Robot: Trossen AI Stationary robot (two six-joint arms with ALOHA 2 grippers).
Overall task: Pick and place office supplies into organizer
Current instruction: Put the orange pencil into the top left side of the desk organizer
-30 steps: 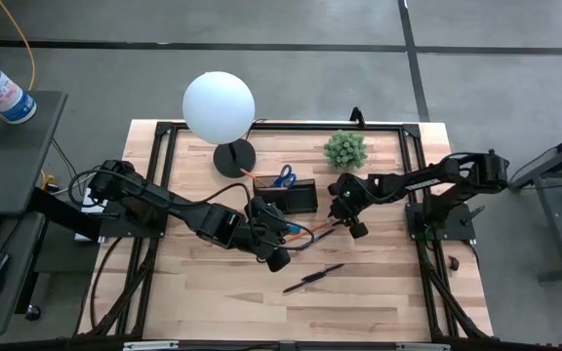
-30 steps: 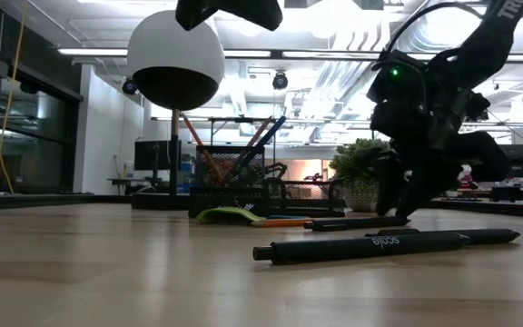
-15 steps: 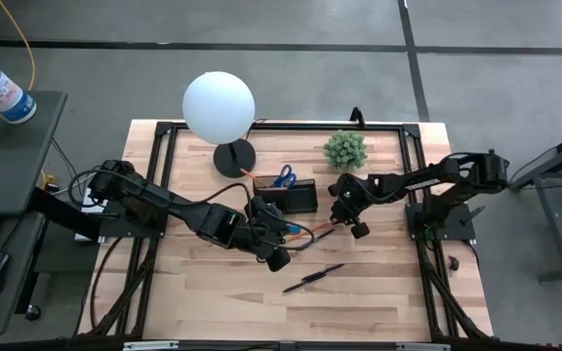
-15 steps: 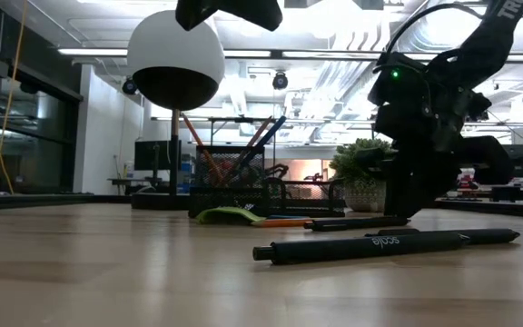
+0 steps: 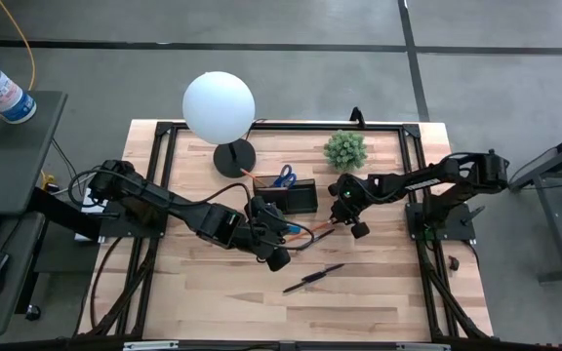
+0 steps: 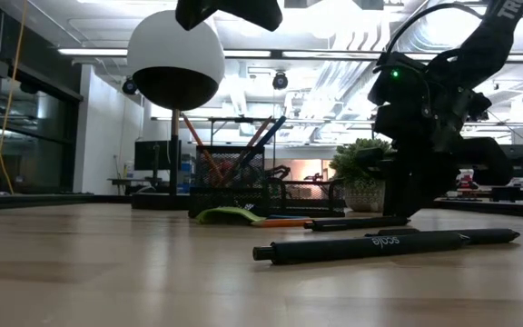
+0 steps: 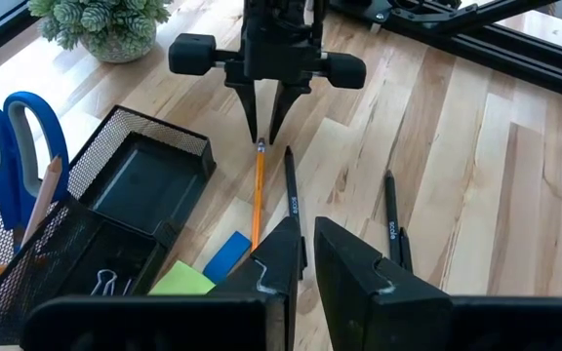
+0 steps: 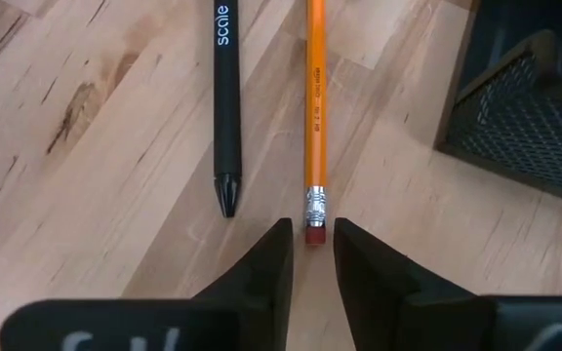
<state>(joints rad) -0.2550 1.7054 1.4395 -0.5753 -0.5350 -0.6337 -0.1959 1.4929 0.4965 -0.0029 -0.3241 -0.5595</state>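
Orange pencil (image 8: 314, 107) lies flat on the wooden desk (image 5: 213, 292), just beside a black pen (image 8: 223, 97) and near the open end of the black mesh organizer (image 5: 287, 198). The right gripper (image 8: 306, 255) is lowered over the pencil's eraser end, its fingers (image 8: 261, 268) narrowed to a slim gap with the eraser tip between them; whether they already press on it cannot be determined. The left gripper (image 7: 305, 255) hovers near the pencil's other end with its fingers almost shut and nothing between them.

Handling, as judged: the pencil is light, stiff and slim, with smooth painted sides that may slip or roll under uneven pressure. A hold at the very end will probably let it pivot when lifted. Taking hold further along the shaft should give better control. A second black pen (image 5: 312, 278) lies well apart, nearer the front of the desk. Scissors (image 7: 3, 146) already stand in the organizer.
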